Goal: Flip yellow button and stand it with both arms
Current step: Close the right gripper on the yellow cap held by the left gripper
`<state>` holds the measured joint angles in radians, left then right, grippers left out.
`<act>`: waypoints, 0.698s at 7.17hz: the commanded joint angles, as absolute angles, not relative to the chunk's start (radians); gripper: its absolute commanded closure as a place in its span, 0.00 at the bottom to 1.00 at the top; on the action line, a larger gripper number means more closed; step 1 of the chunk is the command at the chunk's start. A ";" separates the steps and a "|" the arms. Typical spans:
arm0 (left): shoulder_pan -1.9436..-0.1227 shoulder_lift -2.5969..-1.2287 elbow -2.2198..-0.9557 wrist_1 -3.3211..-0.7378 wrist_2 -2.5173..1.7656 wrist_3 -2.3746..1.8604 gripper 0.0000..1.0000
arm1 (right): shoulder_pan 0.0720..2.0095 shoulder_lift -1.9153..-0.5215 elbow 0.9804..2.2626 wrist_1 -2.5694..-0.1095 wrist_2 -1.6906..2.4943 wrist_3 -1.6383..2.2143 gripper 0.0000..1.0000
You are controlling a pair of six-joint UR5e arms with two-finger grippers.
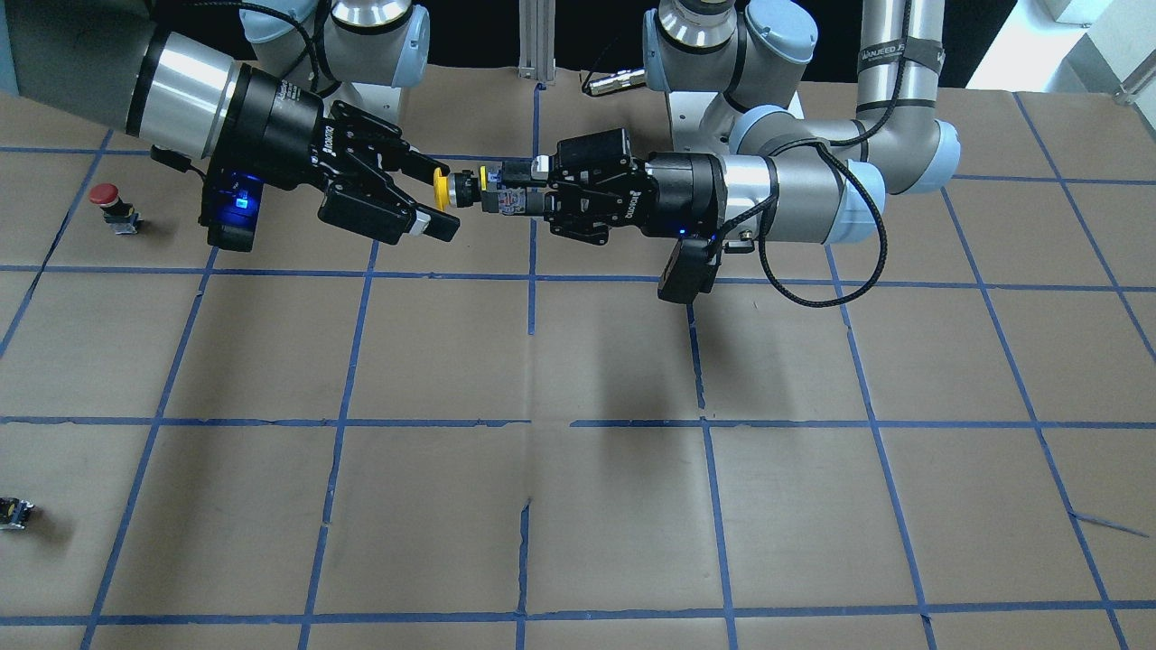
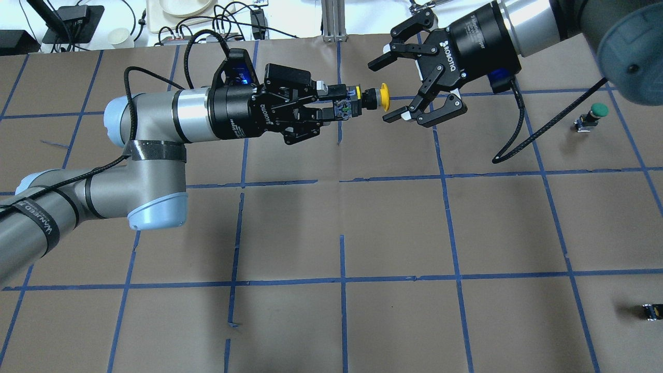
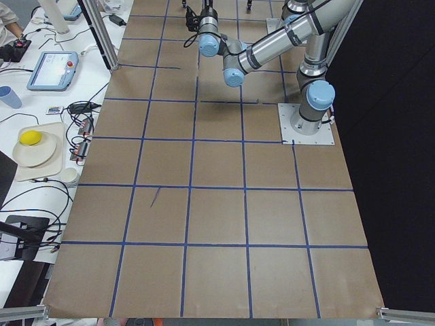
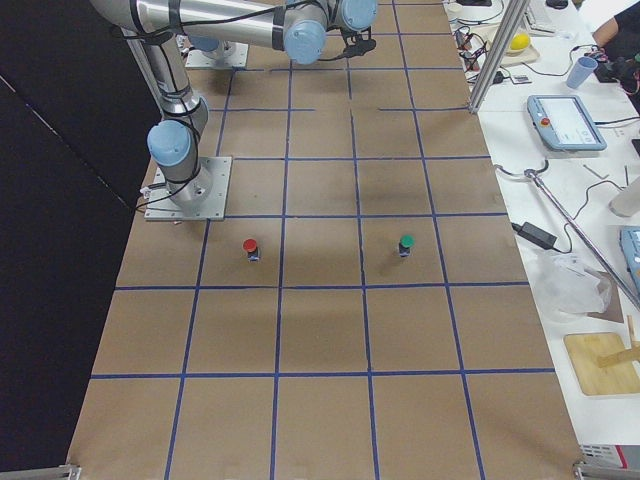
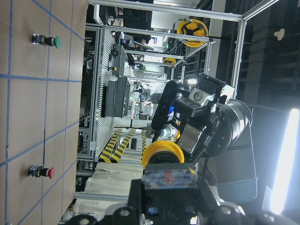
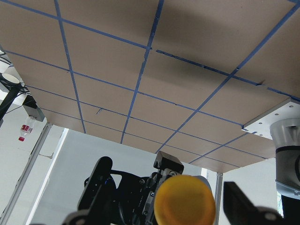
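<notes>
The left gripper (image 1: 528,194) is closed on the black-and-grey body of the yellow button (image 1: 470,192) and holds it clear of the table (image 1: 614,506), above the far rows of the blue-taped grid. The button axis is horizontal, with the yellow cap pointing away from the left gripper toward the right gripper (image 1: 442,200). The right gripper's jaws are spread wide and grasp nothing. The overhead view shows one finger on either side of the cap, and whether either finger touches the cap cannot be determined. The left wrist view shows the cap directly facing the right gripper. A red-capped button (image 1: 108,203) and a green-capped button (image 2: 595,113) stand upright on the table on the robot's right side, well apart from both grippers. On the side bench, a pale round plate (image 3: 20,155) holds a yellow item (image 3: 30,138) of unidentifiable type. A white cup (image 3: 68,177) stands just beside the plate, and its contents cannot be seen.
</notes>
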<state>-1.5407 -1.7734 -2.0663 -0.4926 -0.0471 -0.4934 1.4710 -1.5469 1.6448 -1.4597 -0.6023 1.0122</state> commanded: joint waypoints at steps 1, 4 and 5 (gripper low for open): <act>-1.539 -1.770 -2.065 -0.492 -0.048 -0.494 0.95 | 1.471 -1.552 1.644 -1.445 -0.604 1.014 0.36; -1.540 -1.770 -2.065 -0.492 -0.048 -0.531 0.75 | 1.470 -1.552 1.646 -1.419 -0.614 1.012 0.71; -1.540 -1.767 -2.065 -0.492 -0.043 -0.532 0.68 | 1.470 -1.554 1.644 -1.417 -0.609 1.012 0.80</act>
